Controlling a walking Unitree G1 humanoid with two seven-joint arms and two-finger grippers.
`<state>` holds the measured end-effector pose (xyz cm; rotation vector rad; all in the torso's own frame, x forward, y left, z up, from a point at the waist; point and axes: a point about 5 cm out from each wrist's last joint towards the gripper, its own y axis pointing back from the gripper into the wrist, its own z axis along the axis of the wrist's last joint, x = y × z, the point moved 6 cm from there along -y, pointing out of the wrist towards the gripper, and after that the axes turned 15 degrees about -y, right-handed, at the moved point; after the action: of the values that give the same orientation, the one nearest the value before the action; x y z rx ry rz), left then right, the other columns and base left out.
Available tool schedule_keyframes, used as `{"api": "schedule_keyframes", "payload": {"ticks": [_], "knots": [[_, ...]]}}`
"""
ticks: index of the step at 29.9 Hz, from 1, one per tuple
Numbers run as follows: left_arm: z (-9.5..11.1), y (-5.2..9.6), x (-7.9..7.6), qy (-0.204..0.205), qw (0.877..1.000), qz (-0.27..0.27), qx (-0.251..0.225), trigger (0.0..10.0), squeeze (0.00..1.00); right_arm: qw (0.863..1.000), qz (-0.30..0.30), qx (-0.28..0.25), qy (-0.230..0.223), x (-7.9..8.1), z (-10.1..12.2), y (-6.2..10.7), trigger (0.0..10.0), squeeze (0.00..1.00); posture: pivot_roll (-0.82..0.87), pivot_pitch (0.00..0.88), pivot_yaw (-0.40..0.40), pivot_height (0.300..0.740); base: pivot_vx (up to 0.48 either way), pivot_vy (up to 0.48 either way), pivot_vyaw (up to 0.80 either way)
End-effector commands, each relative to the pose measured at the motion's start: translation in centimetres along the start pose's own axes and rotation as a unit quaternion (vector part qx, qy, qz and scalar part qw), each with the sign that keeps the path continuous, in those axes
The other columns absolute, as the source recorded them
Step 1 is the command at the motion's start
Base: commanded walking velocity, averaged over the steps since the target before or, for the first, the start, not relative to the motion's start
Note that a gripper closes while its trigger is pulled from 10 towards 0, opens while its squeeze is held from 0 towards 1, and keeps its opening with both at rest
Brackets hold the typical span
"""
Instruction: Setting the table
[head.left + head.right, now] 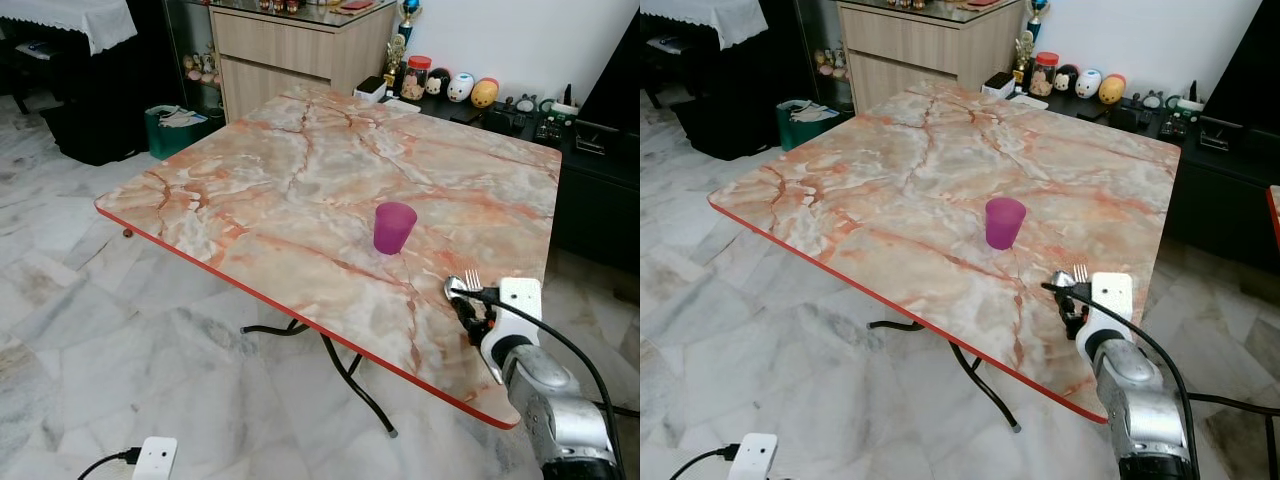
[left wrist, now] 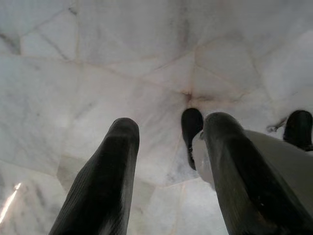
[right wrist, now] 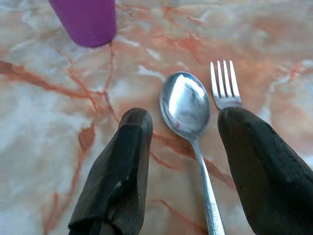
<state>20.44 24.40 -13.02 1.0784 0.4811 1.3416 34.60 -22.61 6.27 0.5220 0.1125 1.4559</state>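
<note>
The spoon and fork lie side by side on the marble-patterned tabletop, near its right front corner, just this side of the purple cup. The right gripper hovers low over them, its 2 fingers spread apart with the spoon's handle between them, gripping nothing.

Both pieces look like thin, stiff, polished steel: light, slippery, and flat against the hard surface, so the narrow handle is probably the best place to pinch. The fork sits just beside the spoon, partly under 1 finger, and could get nudged or caught along with it.

The cup looks light and could tip if bumped. The left gripper hangs idle over the floor, fingers apart and empty.
</note>
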Motion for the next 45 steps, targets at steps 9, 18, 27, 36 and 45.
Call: {"api": "schedule_keyframes", "payload": {"ticks": [9,18,27,36,45], "knots": [[-0.8,0.1,-0.2,-0.010,1.000,-0.001,0.010,10.0,0.00,0.999,-0.025,0.012,0.016,-1.0,0.4,0.3,0.0,0.00,0.07,0.000,-0.051,0.728,0.000,0.000,0.00],[-1.8,0.3,-0.5,-0.010,1.000,-0.005,0.018,10.0,0.00,0.998,-0.038,0.039,0.008,-1.5,-1.0,0.1,10.0,0.00,0.07,0.000,-0.050,0.728,0.000,0.000,0.00],[-3.0,0.7,1.2,-0.011,1.000,0.000,0.026,10.0,0.00,0.996,-0.065,0.054,0.009,-2.7,-1.8,0.3,10.0,0.00,0.07,0.000,-0.045,0.728,0.000,0.000,0.00],[-5.2,1.4,2.3,-0.023,0.999,0.003,0.041,10.0,0.00,0.996,-0.065,0.053,-0.003,-3.0,-2.0,0.1,10.0,0.00,0.07,0.000,-0.037,0.728,0.000,0.000,0.00],[-4.5,1.0,0.2,-0.034,0.999,-0.009,0.036,10.0,0.00,0.997,-0.062,0.050,-0.006,-3.2,-2.2,-0.2,10.0,0.00,0.08,0.000,-0.039,0.728,0.000,0.000,0.00]]}}
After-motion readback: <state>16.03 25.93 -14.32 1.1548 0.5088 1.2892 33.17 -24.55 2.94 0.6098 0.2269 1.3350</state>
